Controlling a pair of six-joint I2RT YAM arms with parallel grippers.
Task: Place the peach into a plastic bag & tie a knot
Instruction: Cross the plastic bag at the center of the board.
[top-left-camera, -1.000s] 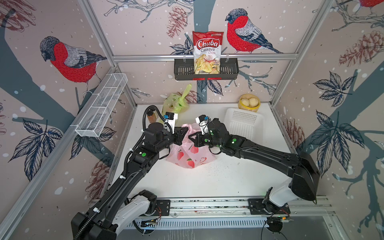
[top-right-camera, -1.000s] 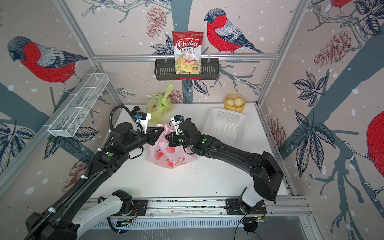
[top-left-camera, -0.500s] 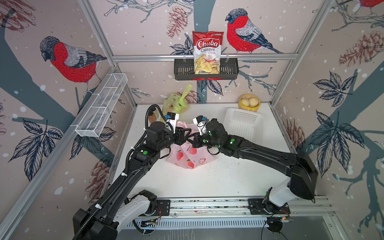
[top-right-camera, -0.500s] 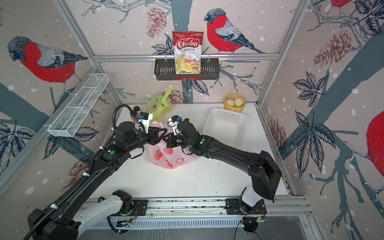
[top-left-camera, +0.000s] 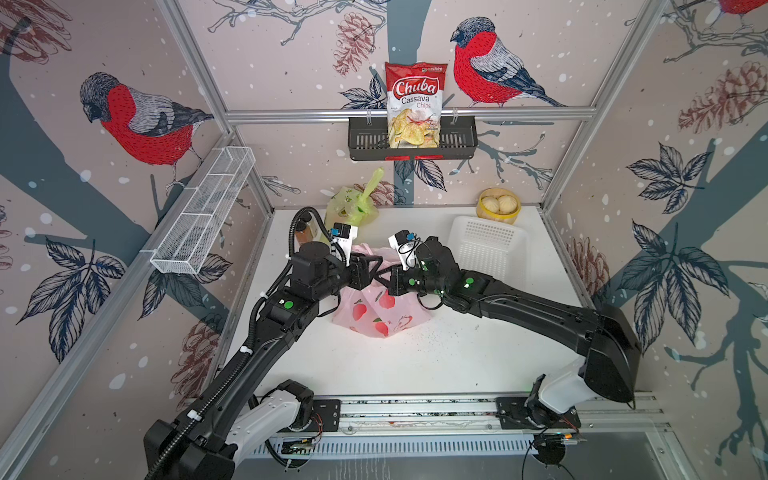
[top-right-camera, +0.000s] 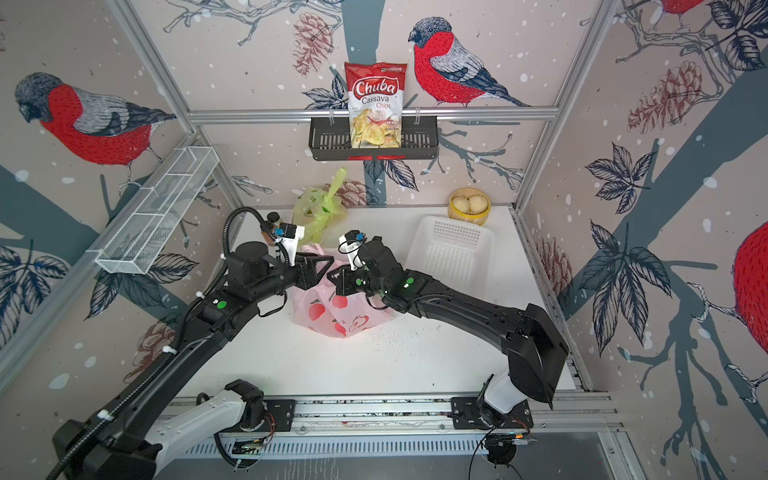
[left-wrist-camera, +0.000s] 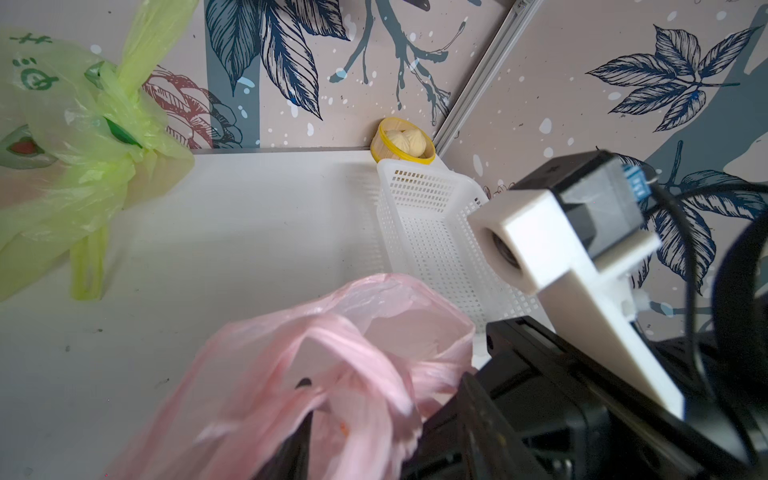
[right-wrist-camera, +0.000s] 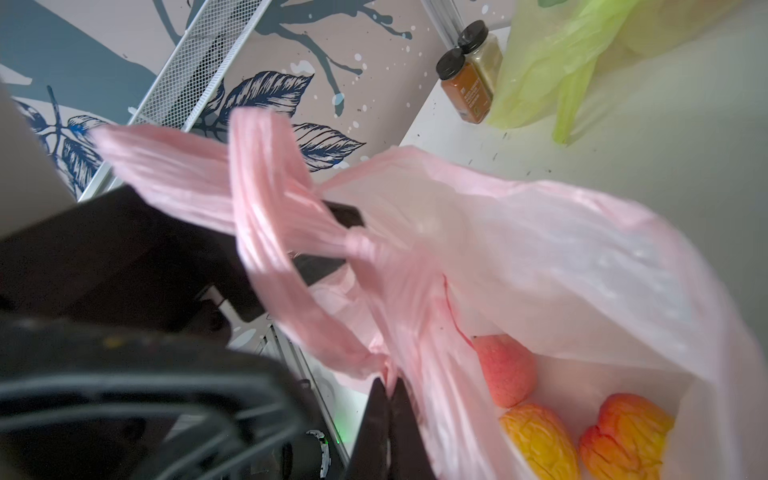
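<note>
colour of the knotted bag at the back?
Lime-green translucent plastic bag, clearest in left wrist view.

— What place is this?
— A robotics lab booth: an aluminium frame (top-left-camera: 291, 115) holds bird-print panels (top-left-camera: 141, 124) round a white table (top-left-camera: 415, 365), a left arm (top-left-camera: 249, 357) and right arm (top-left-camera: 540, 316) stand on a near rail (top-left-camera: 415, 409), and a chips bag (top-left-camera: 415, 104) sits racked on the far wall.

Both arms reach forward and inward, grippers almost tip to tip. The left gripper (top-left-camera: 373, 269) stands with jaws parted, seemingly holding nothing, though that view is blurred. The right gripper (right-wrist-camera: 387, 395) is pinched tight on a strand of the pink bag (right-wrist-camera: 540, 257).
</note>
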